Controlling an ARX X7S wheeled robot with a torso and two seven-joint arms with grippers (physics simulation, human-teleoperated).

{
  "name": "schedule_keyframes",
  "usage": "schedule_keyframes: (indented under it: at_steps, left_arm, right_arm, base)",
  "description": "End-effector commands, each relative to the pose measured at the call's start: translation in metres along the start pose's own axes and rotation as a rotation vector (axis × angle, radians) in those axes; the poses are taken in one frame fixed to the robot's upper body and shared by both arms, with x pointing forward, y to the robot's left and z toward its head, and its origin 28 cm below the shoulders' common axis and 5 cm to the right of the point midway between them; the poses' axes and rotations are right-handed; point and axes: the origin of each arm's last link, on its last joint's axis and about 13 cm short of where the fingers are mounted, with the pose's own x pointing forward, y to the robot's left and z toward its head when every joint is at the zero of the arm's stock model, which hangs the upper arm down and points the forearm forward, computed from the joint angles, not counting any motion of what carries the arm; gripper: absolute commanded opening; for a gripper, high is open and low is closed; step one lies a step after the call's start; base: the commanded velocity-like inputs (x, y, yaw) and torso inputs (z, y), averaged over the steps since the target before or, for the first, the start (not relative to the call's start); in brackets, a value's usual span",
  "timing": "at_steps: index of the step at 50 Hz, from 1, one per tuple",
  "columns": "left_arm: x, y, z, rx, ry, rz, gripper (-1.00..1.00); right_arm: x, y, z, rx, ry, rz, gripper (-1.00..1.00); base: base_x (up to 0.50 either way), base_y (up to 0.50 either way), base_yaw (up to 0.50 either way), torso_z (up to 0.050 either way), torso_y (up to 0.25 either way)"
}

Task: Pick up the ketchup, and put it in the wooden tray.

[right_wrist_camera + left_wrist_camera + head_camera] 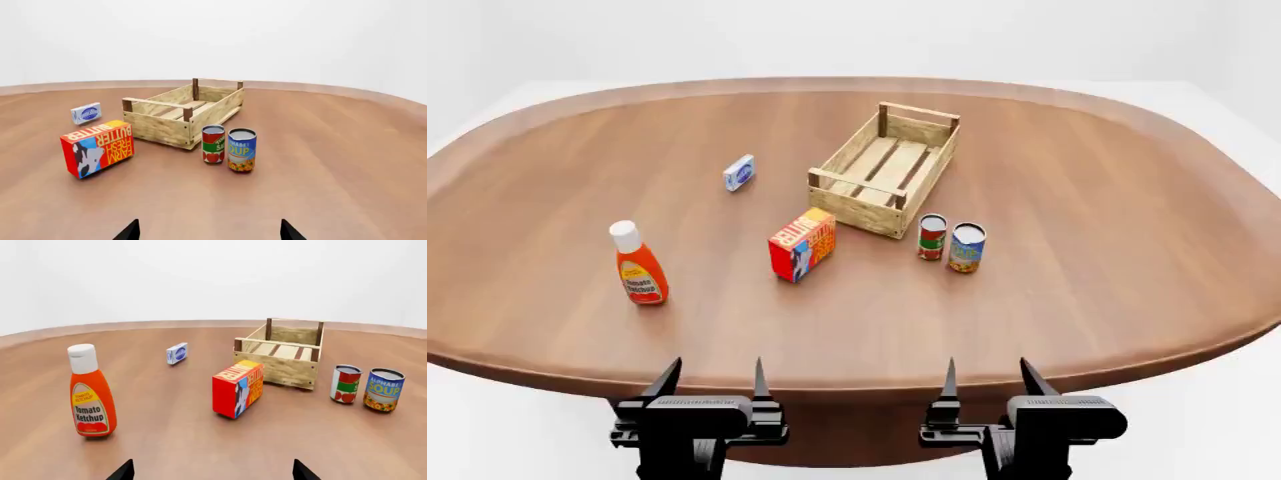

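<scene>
The ketchup (pixel 638 265) is an orange-red squeeze bottle with a white cap, standing upright on the left of the table; it also shows in the left wrist view (pixel 91 392). The wooden tray (pixel 888 168) is a pale slatted crate near the table's middle, empty, also in the left wrist view (pixel 280 354) and the right wrist view (pixel 180 112). My left gripper (pixel 711 378) is open and empty at the table's near edge, in front of and right of the ketchup. My right gripper (pixel 985 375) is open and empty at the near edge. The ketchup is out of the right wrist view.
A red-and-orange butter box (pixel 802 244) stands between the ketchup and the tray. Two small cans (pixel 933 237) (pixel 966 247) stand in front of the tray's right corner. A small blue-and-white box (pixel 738 172) lies left of the tray. The round wooden table's edge (pixel 854 372) is just ahead of both grippers.
</scene>
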Motion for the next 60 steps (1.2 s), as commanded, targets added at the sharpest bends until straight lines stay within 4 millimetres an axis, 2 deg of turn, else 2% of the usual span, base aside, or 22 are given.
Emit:
schedule_keyframes:
  at_steps: [1, 22, 55, 60]
  left_arm:
    - [0.001, 0.000, 0.000, 0.000, 0.007, -0.003, 1.00]
    - [0.004, 0.002, 0.004, 0.000, 0.031, -0.012, 1.00]
    - [0.003, 0.002, 0.010, 0.004, 0.039, -0.036, 1.00]
    - [0.007, 0.003, 0.013, 0.023, 0.030, -0.074, 1.00]
  right_arm:
    - [0.000, 0.001, 0.000, -0.002, 0.005, 0.002, 1.00]
    - [0.002, -0.001, 0.000, -0.002, 0.038, 0.021, 1.00]
    - [0.007, -0.005, 0.007, -0.001, 0.033, 0.014, 1.00]
    - [0.010, -0.006, 0.012, -0.020, 0.034, 0.024, 1.00]
  base:
    - [0.00, 0.00, 0.00, 0.000, 0.000]
    - [0.00, -0.01, 0.00, 0.000, 0.000]
    - [0.00, -0.49, 0.00, 0.000, 0.000]
    - [0.00, 0.00, 0.00, 0.000, 0.000]
